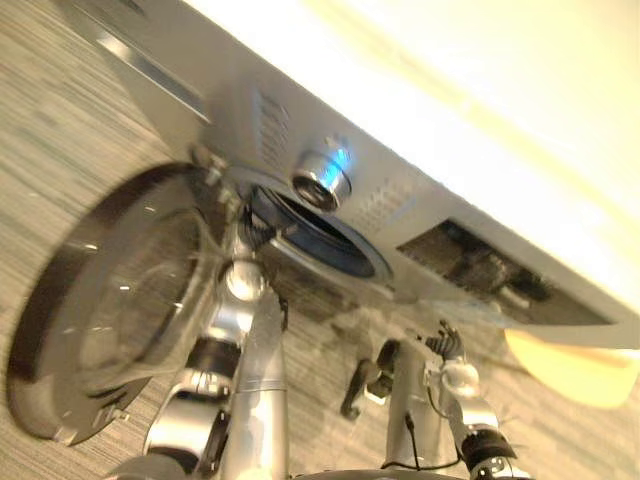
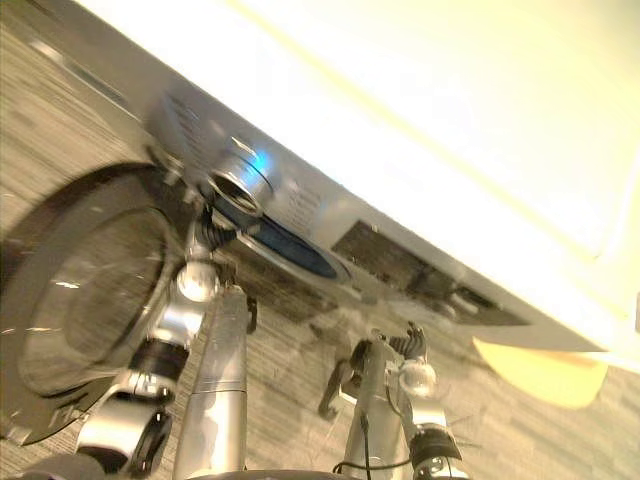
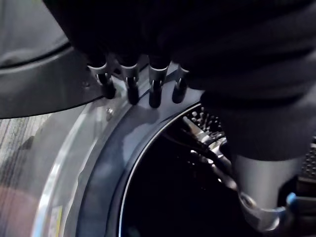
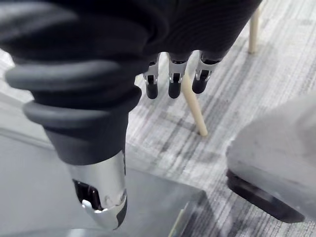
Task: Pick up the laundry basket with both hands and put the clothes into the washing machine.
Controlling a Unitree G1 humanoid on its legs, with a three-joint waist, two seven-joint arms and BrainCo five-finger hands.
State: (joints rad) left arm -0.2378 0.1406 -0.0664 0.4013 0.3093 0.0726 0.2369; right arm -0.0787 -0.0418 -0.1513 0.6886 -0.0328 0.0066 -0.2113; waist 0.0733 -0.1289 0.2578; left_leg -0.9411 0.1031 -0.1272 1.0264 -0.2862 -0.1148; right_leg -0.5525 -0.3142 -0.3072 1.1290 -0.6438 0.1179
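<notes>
Washing machine [image 1: 300, 120] runs across the head views from 10 to 4 o'clock. It is silver-fronted, with its drum mouth [image 1: 320, 235] near the centre and a blue-lit dial [image 1: 322, 178] just above it at 12. Its glass porthole door [image 1: 110, 300] is swung wide toward 8 o'clock, which leaves the mouth free for loading. The left hand [image 3: 154, 86] is up at the mouth's grey seal [image 3: 106, 163], fingers straight, side by side in a row and clasping nothing. It is probably there for the loading step, yet no garment lies in it. The right hand [image 4: 173, 79] hangs at 5 o'clock over the striped grey carpet [image 4: 256, 98], fingers loose, a little apart and empty, likely idle. Pale wooden legs [image 4: 195, 111] stand beyond it. No writing can be read; a small yellowish label [image 3: 57, 217] beside the seal is too blurred.
</notes>
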